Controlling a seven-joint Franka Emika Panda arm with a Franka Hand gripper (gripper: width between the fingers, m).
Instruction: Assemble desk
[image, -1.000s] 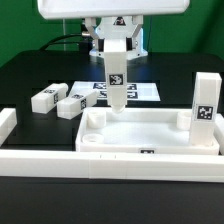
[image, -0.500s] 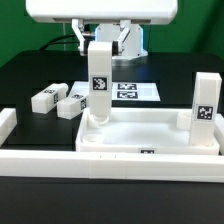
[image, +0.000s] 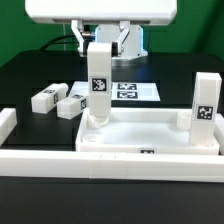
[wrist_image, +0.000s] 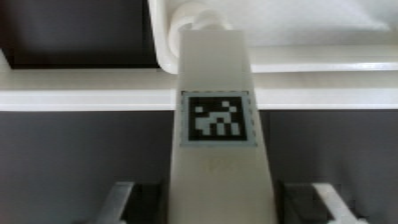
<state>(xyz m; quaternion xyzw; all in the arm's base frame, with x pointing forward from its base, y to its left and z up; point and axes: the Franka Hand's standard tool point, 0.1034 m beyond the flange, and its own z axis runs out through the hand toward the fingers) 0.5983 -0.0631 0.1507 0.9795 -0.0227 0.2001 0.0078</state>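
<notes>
White plastic against a black table (image: 30, 70): I count 1 desk panel (image: 150, 130), 4 legs and 1 marker board (image: 128, 91). The desk panel lies flat near the front, rim up.

Of the 4 legs, 1 is in the gripper (wrist_image: 217, 205), whose 2 fingers (wrist_image: 118, 205) are clamped on either side of it. This held leg (image: 100, 90) stands upright with its lower end at the panel's far corner on the exterior view's left (whether it sits fully in the socket I cannot tell). Its square black-and-white tag faces the exterior camera.

The standing leg (image: 205, 108) is upright at the panel's near corner on the exterior view's right, also with its tag facing out.

The last 2 lie on their sides on the table, off the panel toward the exterior view's left. They are the outer loose leg (image: 45, 98) and the inner loose leg (image: 71, 104), just beside each other.

The marker board lies flat on the table behind the panel, beyond the held leg.
</notes>
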